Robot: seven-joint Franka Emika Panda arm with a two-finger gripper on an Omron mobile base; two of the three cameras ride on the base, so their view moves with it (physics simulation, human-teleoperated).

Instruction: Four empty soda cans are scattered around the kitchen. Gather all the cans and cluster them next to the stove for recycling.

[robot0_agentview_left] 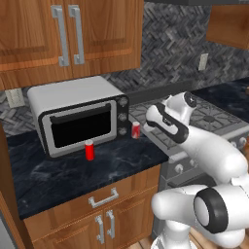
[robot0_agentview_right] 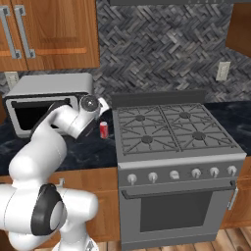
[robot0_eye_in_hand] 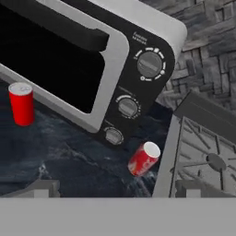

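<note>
- The red-and-white soda can (robot0_eye_in_hand: 144,159) stands on the black countertop (robot0_agentview_left: 73,175) just beside the stove (robot0_agentview_right: 171,130), likely not yet in its recycling spot.
- The plain red soda can (robot0_agentview_left: 89,150) stands before the toaster oven (robot0_agentview_left: 80,114), farther from the stove, ungathered.
- The gripper (robot0_eye_in_hand: 115,190) hovers above the countertop, jaws wide and empty.

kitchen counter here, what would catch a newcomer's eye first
The silver toaster oven dominates the black counter, with a plain red can upright in front of its door. A red-and-white can stands beside its knobs, close to the stove. The white arm reaches over the counter, its gripper open above that can.
</note>
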